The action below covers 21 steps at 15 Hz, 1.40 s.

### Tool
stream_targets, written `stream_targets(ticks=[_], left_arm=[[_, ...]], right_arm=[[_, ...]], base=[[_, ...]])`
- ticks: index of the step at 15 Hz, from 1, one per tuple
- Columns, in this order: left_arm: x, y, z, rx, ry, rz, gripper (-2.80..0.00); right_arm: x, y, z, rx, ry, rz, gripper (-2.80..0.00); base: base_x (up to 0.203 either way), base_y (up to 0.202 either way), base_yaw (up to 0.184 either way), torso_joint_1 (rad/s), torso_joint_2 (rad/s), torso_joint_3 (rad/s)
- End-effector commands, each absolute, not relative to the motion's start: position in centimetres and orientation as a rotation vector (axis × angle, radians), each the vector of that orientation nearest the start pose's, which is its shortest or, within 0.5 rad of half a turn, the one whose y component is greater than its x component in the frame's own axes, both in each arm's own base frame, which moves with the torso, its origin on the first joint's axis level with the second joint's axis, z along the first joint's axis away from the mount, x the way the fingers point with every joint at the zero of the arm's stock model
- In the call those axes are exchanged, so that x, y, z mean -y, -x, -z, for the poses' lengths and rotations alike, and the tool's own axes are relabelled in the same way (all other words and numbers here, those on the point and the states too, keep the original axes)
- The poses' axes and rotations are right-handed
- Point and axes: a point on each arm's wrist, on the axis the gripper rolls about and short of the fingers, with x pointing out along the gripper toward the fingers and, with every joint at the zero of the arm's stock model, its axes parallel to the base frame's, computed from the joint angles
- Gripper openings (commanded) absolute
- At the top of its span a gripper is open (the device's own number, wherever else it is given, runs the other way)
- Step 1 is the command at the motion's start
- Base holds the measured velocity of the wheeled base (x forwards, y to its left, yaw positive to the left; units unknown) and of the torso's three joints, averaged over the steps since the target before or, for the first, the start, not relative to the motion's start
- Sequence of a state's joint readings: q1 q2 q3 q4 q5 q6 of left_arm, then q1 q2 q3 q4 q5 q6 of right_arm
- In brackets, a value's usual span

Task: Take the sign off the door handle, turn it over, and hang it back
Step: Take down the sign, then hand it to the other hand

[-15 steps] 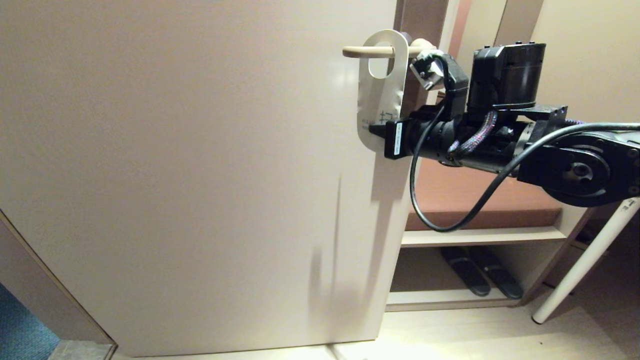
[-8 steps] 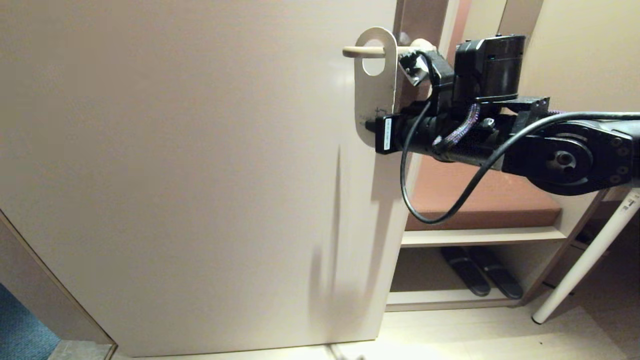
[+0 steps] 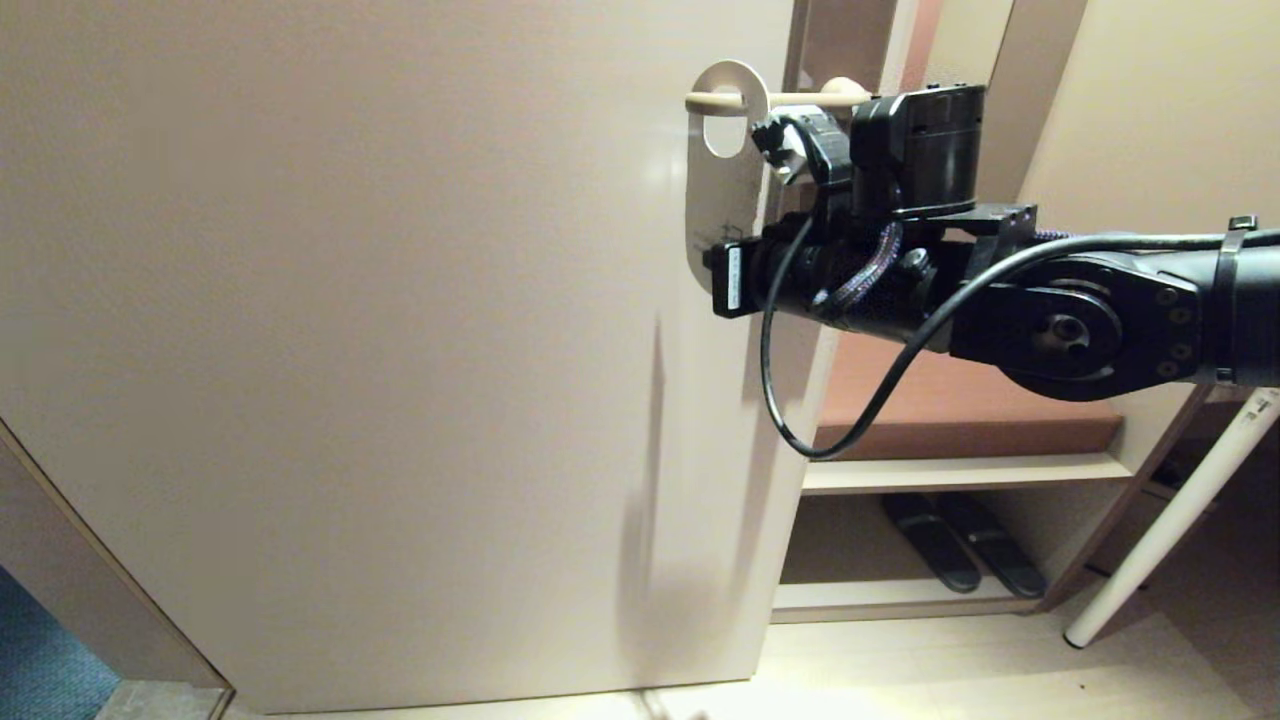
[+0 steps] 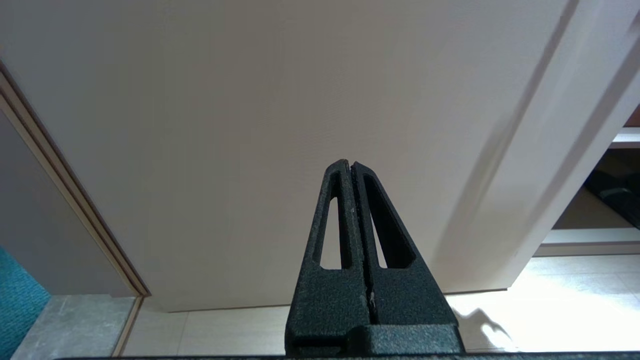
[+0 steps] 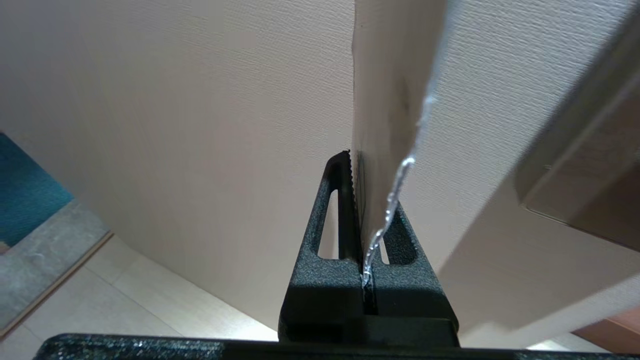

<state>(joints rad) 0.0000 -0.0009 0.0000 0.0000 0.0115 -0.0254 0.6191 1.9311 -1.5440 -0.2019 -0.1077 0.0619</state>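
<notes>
While clamped at its lower end between the two fingers of the right hand (image 3: 712, 262), hangs upright against the pale door (image 3: 380, 340): the sign (image 3: 722, 170), a flat white card with rounded ends and faint dark marks near the grip. Straight above the hand, threaded through the sign's oval hole, close to the free tip: the door handle (image 3: 800, 99), a slim beige lever running level.

Only from the head: handle, hole and whole outline of the sign; partly from the left wrist too, slippers (image 3: 960, 555) on a low shelf (image 3: 950, 472) far below the arm. Only from the right wrist: the sign (image 5: 387, 100) edge-on, its glossy rim running down into the narrow slot between the black fingers (image 5: 340, 210).

Reaching in level from the right, forearm stretched across toward the door, wrist camera on top, a black cable (image 3: 850, 400) looping beneath. Seen only in its own wrist view, low before the door: the left hand (image 4: 351, 165), fingers pressed together on nothing.
</notes>
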Motion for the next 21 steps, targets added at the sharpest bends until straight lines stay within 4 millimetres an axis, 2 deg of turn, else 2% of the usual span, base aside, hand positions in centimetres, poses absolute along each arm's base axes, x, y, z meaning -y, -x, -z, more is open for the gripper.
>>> stream_targets(ticks=[1,11,16,21], left_arm=[[0.0,2.3,-7.5,0.000,0.026,-0.012,-2.80],[0.0,2.3,-7.5,0.000,0.026,-0.012,-2.80],[0.0,2.3,-7.5,0.000,0.026,-0.012,-2.80],[0.0,2.3,-7.5,0.000,0.026,-0.012,-2.80]], right_arm=[[-23.3,-32.5,-26.6,-0.185,0.004,-0.511,-2.80],[-25.6,-32.2,-27.2,-0.151,-0.010,-0.560,-2.80],[-25.9,-31.3,-27.6,-0.146,-0.013,-0.581,-2.80],[-24.7,-29.2,-28.2,-0.158,-0.008,-0.604,-2.80]], base=[[0.000,0.000,0.000,0.000,0.00,0.000],[0.000,0.000,0.000,0.000,0.00,0.000],[0.000,0.000,0.000,0.000,0.00,0.000],[0.000,0.000,0.000,0.000,0.00,0.000]])
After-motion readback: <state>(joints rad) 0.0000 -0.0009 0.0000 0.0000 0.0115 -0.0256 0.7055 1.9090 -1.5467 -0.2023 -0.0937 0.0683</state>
